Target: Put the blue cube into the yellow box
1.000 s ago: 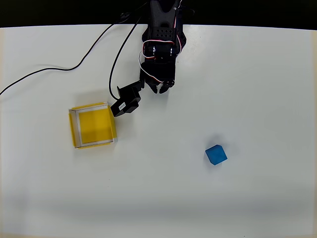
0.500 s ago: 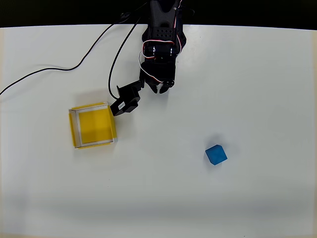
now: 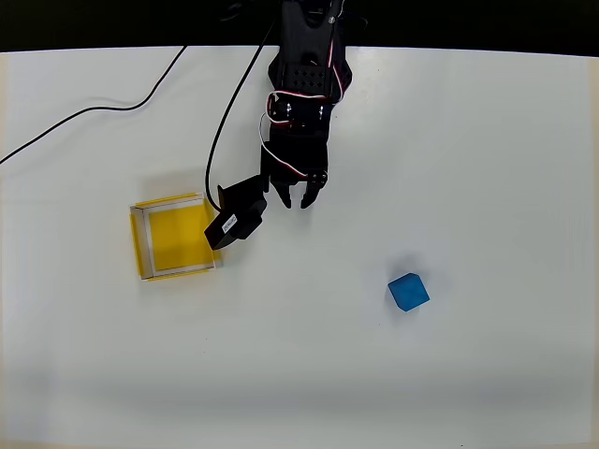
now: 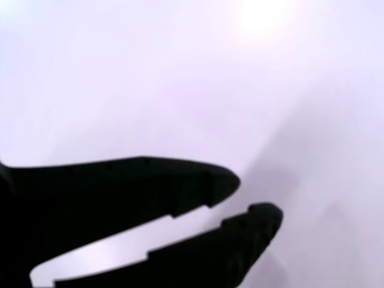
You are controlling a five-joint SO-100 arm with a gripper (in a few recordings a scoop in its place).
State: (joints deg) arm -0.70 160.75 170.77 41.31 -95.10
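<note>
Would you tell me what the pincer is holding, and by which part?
Nothing: the pincer is empty, and the blue cube lies apart on the table.

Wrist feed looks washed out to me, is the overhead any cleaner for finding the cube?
Wrist view: hazy, bright glare at top, gripper a dark silhouette with nothing between its fingers. Overhead view: sharp and evenly lit, soft shadows; blue cube and yellow box read clearly.

The black hand (image 4: 255,195), fingers slightly parted and holding nothing, hangs over the white table (image 4: 180,78).

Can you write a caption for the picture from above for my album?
Robot hand hovers empty between yellow box and blue cube.
</note>
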